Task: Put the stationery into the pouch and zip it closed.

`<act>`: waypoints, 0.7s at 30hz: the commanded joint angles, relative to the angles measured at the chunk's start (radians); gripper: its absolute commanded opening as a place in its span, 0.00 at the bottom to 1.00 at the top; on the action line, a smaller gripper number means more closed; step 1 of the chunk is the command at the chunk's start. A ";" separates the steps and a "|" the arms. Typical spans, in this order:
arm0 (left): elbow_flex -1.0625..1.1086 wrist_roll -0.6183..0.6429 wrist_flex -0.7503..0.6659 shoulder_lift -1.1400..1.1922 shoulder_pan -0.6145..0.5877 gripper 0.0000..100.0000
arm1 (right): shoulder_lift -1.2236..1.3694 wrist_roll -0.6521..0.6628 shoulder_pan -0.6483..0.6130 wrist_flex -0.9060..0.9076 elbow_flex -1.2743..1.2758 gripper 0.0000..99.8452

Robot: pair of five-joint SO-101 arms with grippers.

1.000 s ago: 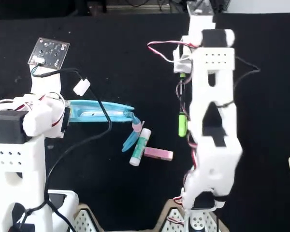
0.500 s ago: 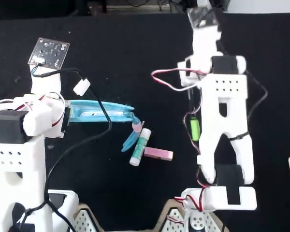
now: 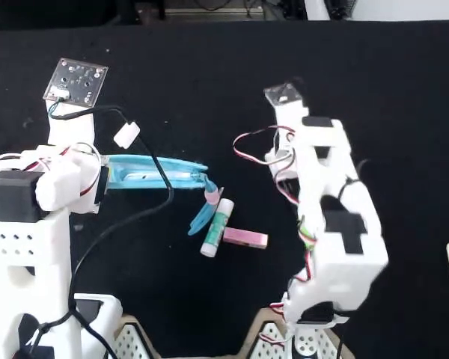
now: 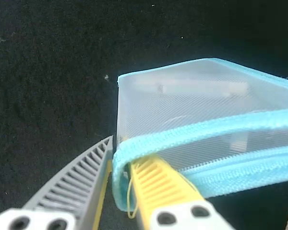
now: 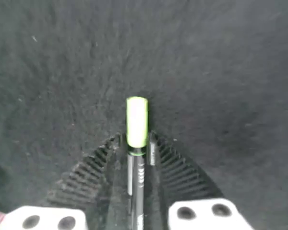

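The left pincer (image 4: pixel 118 154) is clamped on one end of the pouch (image 4: pixel 182 115), with its yellow finger on the inner side of the zip edge and its grey finger outside. The pouch is pale, see-through mesh trimmed with a bright blue zip band, and it stretches straight away from that pincer, its mouth standing open. A pale long shape shows through the mesh; what it is cannot be told.

The right pincer (image 5: pixel 136 136) is open around a pen (image 5: pixel 137 120) with a black barrel and a lime-green cap. The cap pokes out just past the fingertips, over the black tabletop (image 3: pixel 172 67).

Beyond the pouch's far end from the left pincer lie a white glue stick (image 3: pixel 217 226) with a green label and a pink eraser (image 3: pixel 245 238), touching each other.
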 commanded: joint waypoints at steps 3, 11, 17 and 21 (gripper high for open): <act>-0.004 0.008 -0.011 -0.014 0.004 0.03 | 0.193 0.008 0.014 0.195 -0.294 0.09; -0.002 0.008 -0.011 -0.014 0.004 0.03 | 0.440 0.008 0.014 0.416 -0.691 0.09; -0.002 0.006 -0.011 -0.014 0.004 0.03 | 0.547 0.008 0.005 0.519 -0.926 0.09; -0.002 0.006 -0.011 -0.014 0.004 0.03 | 0.628 0.009 0.011 0.566 -1.007 0.09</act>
